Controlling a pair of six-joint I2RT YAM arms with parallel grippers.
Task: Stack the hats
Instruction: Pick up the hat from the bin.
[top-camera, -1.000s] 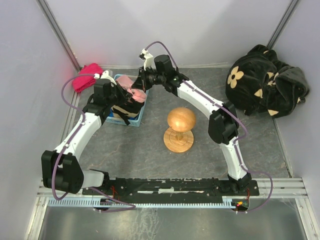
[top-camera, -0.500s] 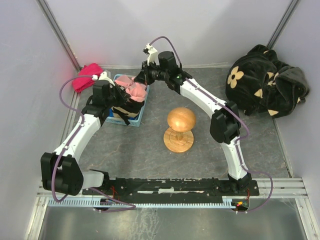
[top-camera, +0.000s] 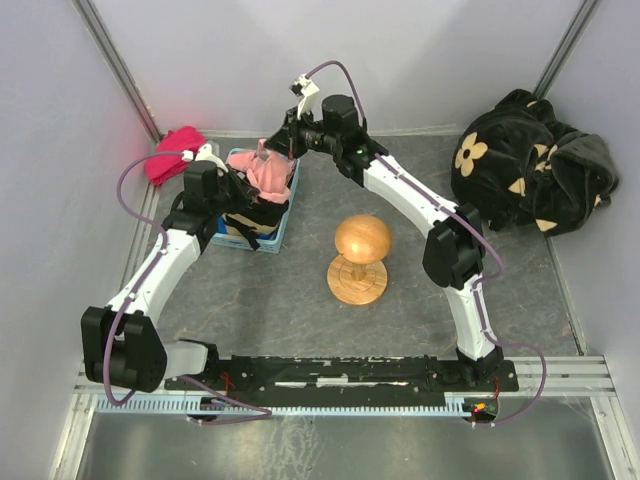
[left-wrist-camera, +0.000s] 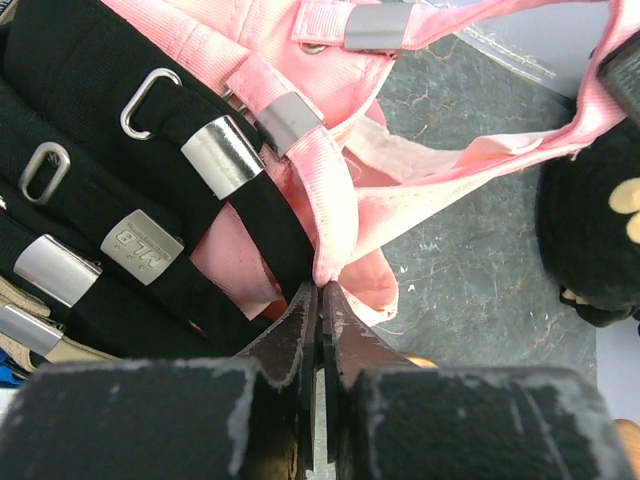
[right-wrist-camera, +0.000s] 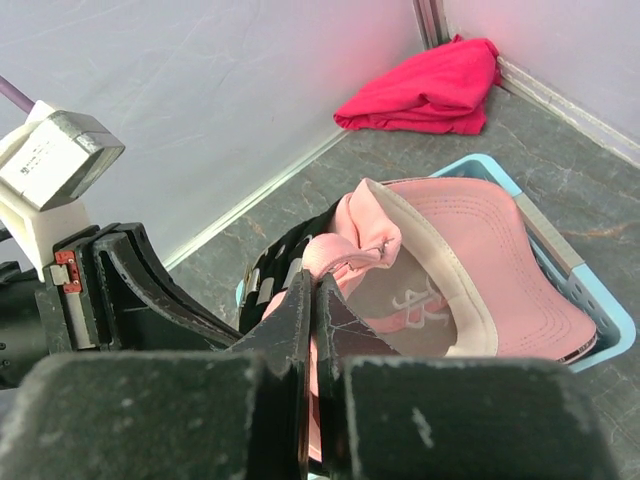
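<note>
One table (top-camera: 300, 300): grey mottled top, with a rail along the near edge carrying both arm bases.
Walls (top-camera: 400, 60): pale panels on three sides, with metal posts (top-camera: 115, 65) in the back corners.
Basket (right-wrist-camera: 610, 330): blue, at the back left of the table.
Red cloth (top-camera: 172, 155): folded in the back left corner, just left of the basket.
Wooden head form (top-camera: 361, 258): mid-table, right of the basket and apart from it.
Black plush (top-camera: 530, 165): heaped in the back right corner, with beige flowers on it.
Pink cap (top-camera: 268, 175): raised over the basket, stretched between the two pairs of jaws.
Black caps (left-wrist-camera: 80, 150): packed in the basket under the pink cap, metal strap buckles showing.
Tan cap (left-wrist-camera: 30, 340): only a strap shows, below the black ones.
Left arm (top-camera: 160, 265): reaches up the left side, wrist at the basket's left edge.
Left jaws: clenched on a fold of the pink cap.
Right arm (top-camera: 410, 205): arches across behind the head form, wrist high over the basket's far edge.
Right jaws: clenched on the pink cap's rim.
</note>
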